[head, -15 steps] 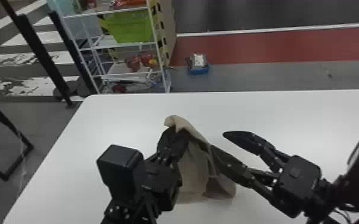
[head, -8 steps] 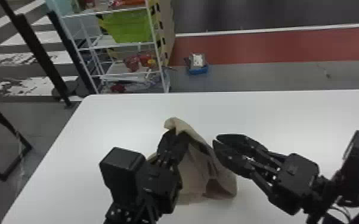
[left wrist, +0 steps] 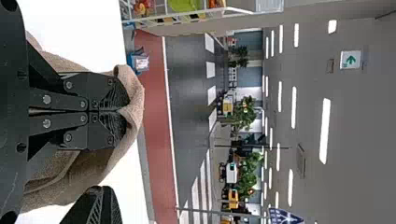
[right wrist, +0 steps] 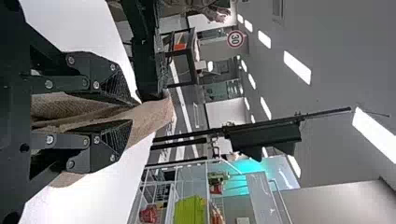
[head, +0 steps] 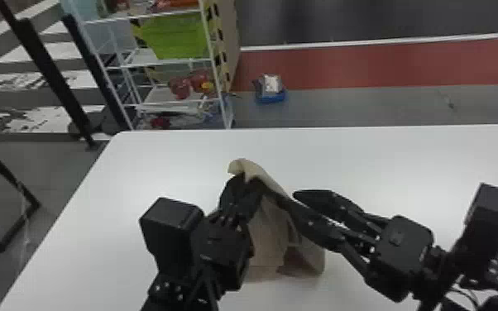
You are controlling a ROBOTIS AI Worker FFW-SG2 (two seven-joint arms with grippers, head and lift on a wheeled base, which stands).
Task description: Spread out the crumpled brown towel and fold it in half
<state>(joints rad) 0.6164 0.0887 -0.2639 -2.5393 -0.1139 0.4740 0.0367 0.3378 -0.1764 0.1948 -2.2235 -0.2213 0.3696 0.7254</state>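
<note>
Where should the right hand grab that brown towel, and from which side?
Probably by the raised edge of the brown towel, coming from the robot's right. The left hand is shut on its top, so that edge slopes up off the table, and the open right hand straddles the cloth.

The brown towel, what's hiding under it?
The white table shows around the brown towel, which hangs from the left gripper. The towel covers whatever is right beneath it, so I can't tell if anything hides there.

White shelf rack (head: 157, 63) holding a green bin (head: 175, 36); blue container (head: 270, 97) on the floor (head: 343, 105).
</note>
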